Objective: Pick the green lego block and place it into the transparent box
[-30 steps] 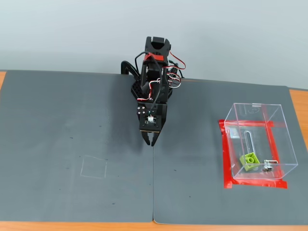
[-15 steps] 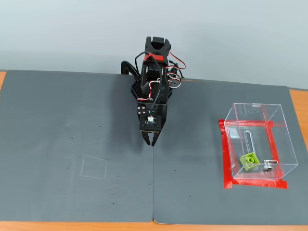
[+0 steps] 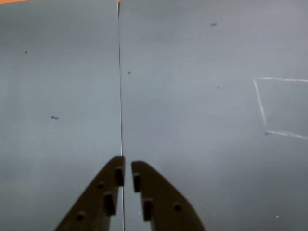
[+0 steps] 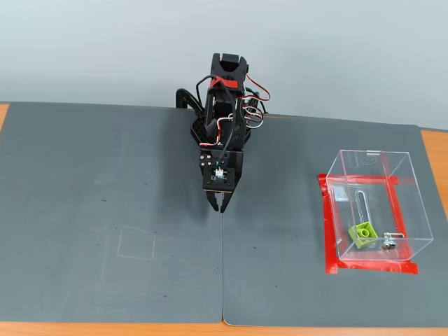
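I judged the task done: the green lego block [image 4: 362,234] lay inside the transparent box [image 4: 413,210] at the fixed view's right, while my gripper [image 4: 220,204], jaws nearly closed and empty, hung mid-frame, needing nothing further.

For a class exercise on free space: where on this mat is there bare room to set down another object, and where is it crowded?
Bare: the left mat around the chalk square, and the stretch between the gripper and the transparent box. Crowded: the red-taped corner holding the box, with the green lego block inside.
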Motion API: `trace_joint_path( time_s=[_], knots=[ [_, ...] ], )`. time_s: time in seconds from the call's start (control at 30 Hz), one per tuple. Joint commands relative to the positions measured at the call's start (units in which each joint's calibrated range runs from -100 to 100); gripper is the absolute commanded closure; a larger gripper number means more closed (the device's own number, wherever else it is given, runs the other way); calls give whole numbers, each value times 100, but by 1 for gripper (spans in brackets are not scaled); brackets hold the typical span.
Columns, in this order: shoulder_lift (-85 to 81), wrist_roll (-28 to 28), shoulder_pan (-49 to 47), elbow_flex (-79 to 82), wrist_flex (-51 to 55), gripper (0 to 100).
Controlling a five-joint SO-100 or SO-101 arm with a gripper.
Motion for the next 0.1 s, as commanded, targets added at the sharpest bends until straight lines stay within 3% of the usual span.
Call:
trace_joint_path(
  time_s=[0.0,0.07],
  knots=[
    [-60,-16,11,45,13,98],
    [-60,-16,11,45,13,98]
  ],
)
